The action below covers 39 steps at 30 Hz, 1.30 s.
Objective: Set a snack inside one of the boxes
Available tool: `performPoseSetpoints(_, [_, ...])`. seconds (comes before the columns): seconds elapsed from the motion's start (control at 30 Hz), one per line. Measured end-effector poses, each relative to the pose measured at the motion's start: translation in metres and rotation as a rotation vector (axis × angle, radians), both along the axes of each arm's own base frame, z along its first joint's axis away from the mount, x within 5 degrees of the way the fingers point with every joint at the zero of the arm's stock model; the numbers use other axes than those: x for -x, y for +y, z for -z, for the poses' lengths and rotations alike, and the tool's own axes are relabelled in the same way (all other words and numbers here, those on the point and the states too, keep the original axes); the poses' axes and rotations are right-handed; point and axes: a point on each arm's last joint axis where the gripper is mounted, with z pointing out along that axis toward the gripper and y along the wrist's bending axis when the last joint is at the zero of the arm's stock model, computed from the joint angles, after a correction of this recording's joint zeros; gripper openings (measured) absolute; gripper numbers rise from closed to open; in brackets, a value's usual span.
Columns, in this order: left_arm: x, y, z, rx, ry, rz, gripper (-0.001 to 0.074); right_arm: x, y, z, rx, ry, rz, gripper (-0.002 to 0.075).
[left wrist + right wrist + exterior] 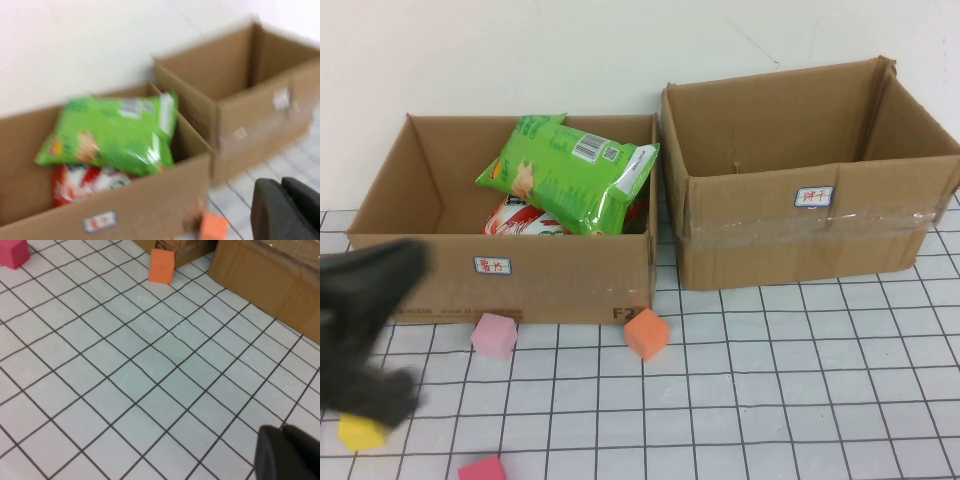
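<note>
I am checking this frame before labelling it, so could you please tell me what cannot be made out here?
- Left tool: motion-blurred at the high view's left edge; finger state unreadable.
- Right tool: only a dark corner in its wrist view.
- Red snack bag: mostly covered by the green snack bag in the left cardboard box.
- Box labels: too small.

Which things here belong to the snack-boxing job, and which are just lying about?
Job: green snack bag and red snack bag in the left box; right box; left gripper, raised high at the table's left edge; right gripper, above bare tiles.

Lying about: orange cube, pink cube, yellow cube, red cube.
</note>
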Motion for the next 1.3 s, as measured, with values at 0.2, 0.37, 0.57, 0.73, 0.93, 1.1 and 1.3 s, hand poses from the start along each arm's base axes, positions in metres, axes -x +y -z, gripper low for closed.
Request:
performPoseSetpoints(0.2, [0.035, 0.044, 0.048, 0.178, -0.136, -0.174, -0.0001, 0.0, 0.0, 0.0, 0.0, 0.0, 0.0, 0.0001])
performPoseSetpoints(0.37, [0.061, 0.063, 0.101, 0.241, -0.164, -0.314, -0.0001, 0.0, 0.0, 0.0, 0.0, 0.0, 0.0, 0.0001])
performPoseSetpoints(0.57, [0.064, 0.069, 0.16, 0.158, -0.08, -0.423, -0.0001, 0.0, 0.0, 0.0, -0.002, 0.001, -0.001, 0.0001])
performPoseSetpoints(0.73, [0.064, 0.071, 0.175, 0.104, -0.01, -0.462, -0.0001, 0.0, 0.0, 0.0, -0.002, -0.001, 0.0, 0.0001])
performPoseSetpoints(0.93, [0.065, 0.071, 0.178, 0.063, 0.015, -0.462, -0.0001, 0.0, 0.0, 0.0, -0.002, -0.001, 0.0, 0.0001])
performPoseSetpoints(1.1, [0.066, 0.073, 0.184, 0.031, 0.074, -0.473, -0.0001, 0.0, 0.0, 0.0, -0.002, -0.001, 0.0, 0.0001])
performPoseSetpoints(1.3, [0.066, 0.074, 0.184, 0.037, 0.088, -0.49, -0.0001, 0.0, 0.0, 0.0, -0.002, -0.001, 0.0, 0.0001])
